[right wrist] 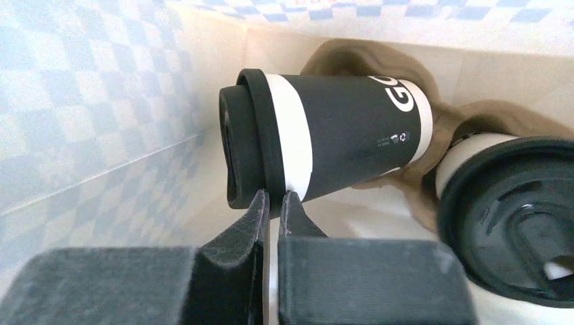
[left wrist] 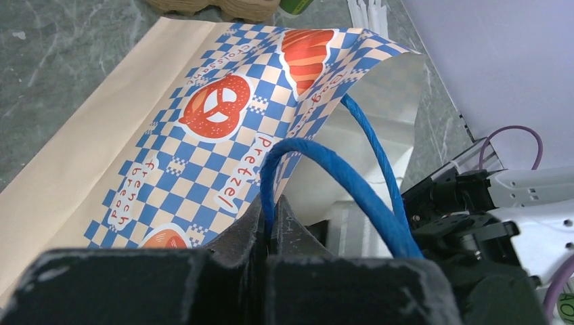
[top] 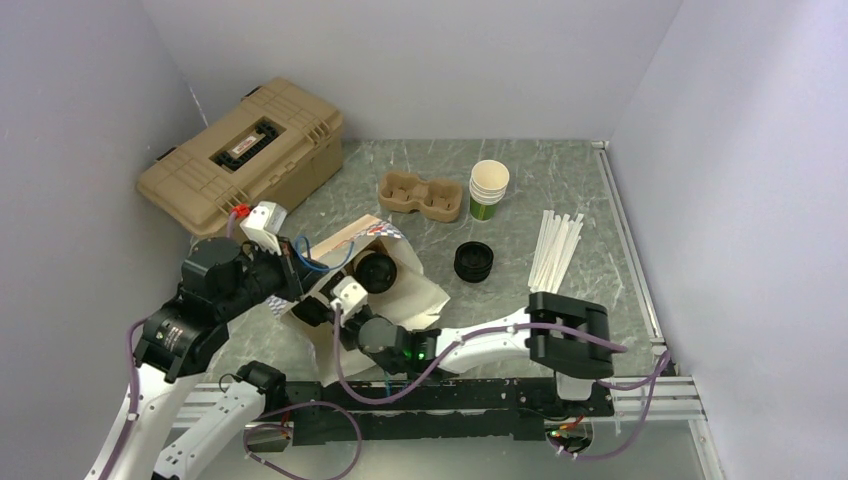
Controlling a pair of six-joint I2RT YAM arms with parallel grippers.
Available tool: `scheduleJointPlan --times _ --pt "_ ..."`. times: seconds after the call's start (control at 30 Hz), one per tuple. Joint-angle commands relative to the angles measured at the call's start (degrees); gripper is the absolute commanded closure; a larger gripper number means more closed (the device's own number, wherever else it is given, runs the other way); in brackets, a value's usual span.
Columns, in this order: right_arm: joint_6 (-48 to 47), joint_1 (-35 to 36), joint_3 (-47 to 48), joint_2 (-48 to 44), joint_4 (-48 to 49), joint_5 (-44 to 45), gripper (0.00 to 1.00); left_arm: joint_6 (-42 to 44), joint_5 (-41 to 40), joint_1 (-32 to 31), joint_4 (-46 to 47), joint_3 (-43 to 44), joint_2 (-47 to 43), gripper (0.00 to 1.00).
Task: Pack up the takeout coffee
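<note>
A takeout coffee (right wrist: pixel 325 135), with a black sleeve and black lid, lies on its side in a brown pulp carrier (right wrist: pixel 447 128) inside the checkered paper bag (left wrist: pixel 203 122). A second lidded cup (right wrist: pixel 514 223) sits beside it on the right. My right gripper (right wrist: pixel 273 198) is inside the bag, its jaws shut with the tips just under the first cup's lid rim. My left gripper (left wrist: pixel 273 206) is shut on the bag's blue handle (left wrist: pixel 325 166), holding the mouth up. From above, the bag (top: pixel 415 285) stands on the table with a black lid (top: pixel 376 270) showing in its mouth.
A tan toolbox (top: pixel 245 150) stands at the back left. Behind the bag are an empty pulp cup carrier (top: pixel 420 195), a stack of lidless cups (top: pixel 488 190), a stack of black lids (top: pixel 474 262) and several white straws (top: pixel 555 248).
</note>
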Motion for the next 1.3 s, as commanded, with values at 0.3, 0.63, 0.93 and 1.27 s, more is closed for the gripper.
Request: scheduleJointPlan --times 0.3,0.63,0.93,1.27 --pt "6.0 -1.9 -9.7 -15.6 13.8 -10.4 1.0 3.7 2.7 -0.2 4.4 -3.3 -3.6 1.0" --pt "21.1 -9.7 -16.6 -20.3 19.0 -22.4 1.0 5.7 4.9 -0.2 6.5 -4.1 -6.2 1.0" --pt "33.3 -16.0 -21.3 -20.6 30.7 -37.6 1.0 6.3 3.9 -0.2 6.6 -4.3 -5.9 1.0" --pt "40.7 -18.0 -19.6 -10.0 38.4 -49.0 1.0 6.9 5.3 -0.2 8.0 -4.6 -6.3 1.0"
